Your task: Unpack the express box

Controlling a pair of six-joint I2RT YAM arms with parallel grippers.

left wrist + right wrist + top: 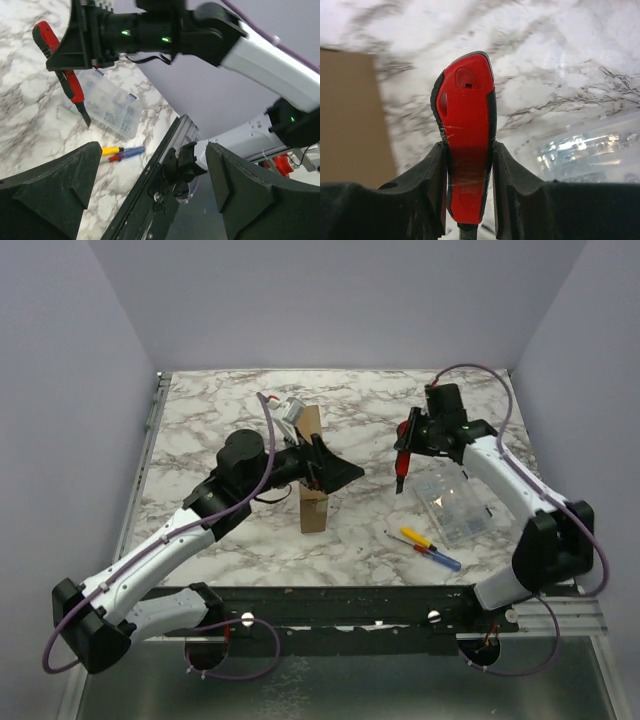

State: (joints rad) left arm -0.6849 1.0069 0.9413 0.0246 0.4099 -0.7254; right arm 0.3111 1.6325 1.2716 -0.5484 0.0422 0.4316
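Note:
The brown cardboard express box [312, 490] stands on its narrow edge in the middle of the table; its edge also shows in the right wrist view [350, 120]. My left gripper [335, 472] is open and empty just right of the box, with nothing between the fingers in the left wrist view [152, 147]. My right gripper [405, 445] is shut on a red utility knife [401, 465], held above the table to the right of the box, blade end down. The knife fills the right wrist view [466, 130] and shows in the left wrist view [70, 82].
A clear plastic compartment case [455, 502] lies right of centre, under my right arm. Two screwdrivers, yellow and blue-red [425, 545], lie near the front edge. My left wrist camera is over the box's far end. Walls close the table on three sides.

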